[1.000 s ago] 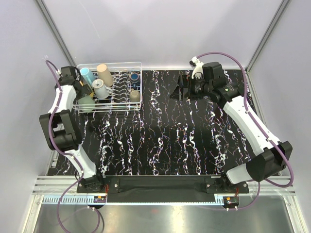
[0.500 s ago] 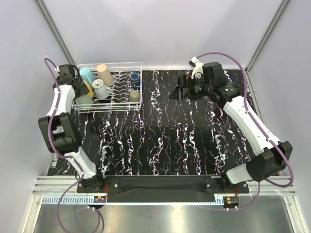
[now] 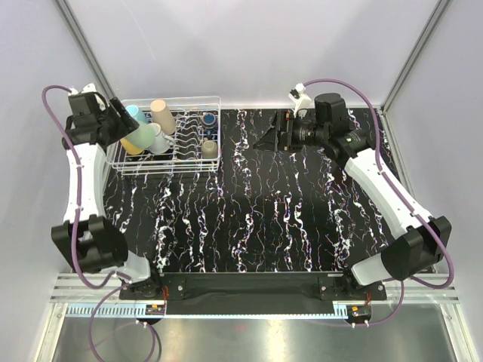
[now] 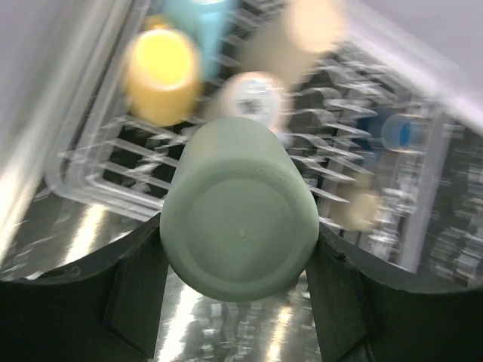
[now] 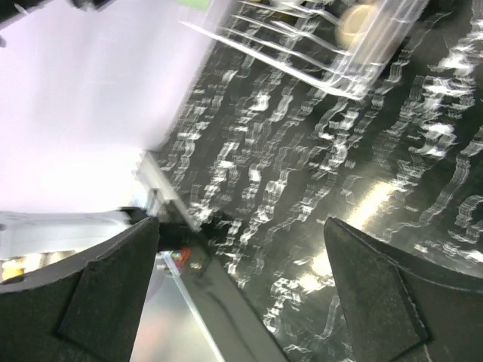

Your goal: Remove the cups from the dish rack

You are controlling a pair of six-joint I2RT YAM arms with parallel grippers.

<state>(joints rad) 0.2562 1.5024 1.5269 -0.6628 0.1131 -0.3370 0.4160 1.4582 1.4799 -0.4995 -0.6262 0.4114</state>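
The near stretch of the black, white-veined marbled surface (image 3: 249,219) carries no cups, so unloading looks to be at its start, or the cups are going somewhere I cannot see.

Farther back on the left, the left fingers (image 4: 128,294) are clamped on either side of a pale green handleless tumbler (image 4: 238,226). Its flat base faces the wrist camera, so it lies along the fingers rather than upright. It hangs over the left end of the white wire dish rack (image 3: 187,158) and appears clear of the prongs, though blur leaves that uncertain. The step in hand is carrying this one cup out.

Beyond it in the rack are a yellow mug (image 4: 161,75), a pale cup (image 4: 253,94), a cyan cup (image 4: 195,15), a tall tan tumbler (image 3: 161,115), a navy mug (image 4: 398,130) and a small brownish cup (image 4: 364,210).

The right fingers (image 5: 98,294) are spread wide with nothing between them, over the far middle of the surface and well apart from the rack.

Next, I judge, the left arm must clear the rack's rim, carry the tumbler across to the right fingers, let them close on it, then release.
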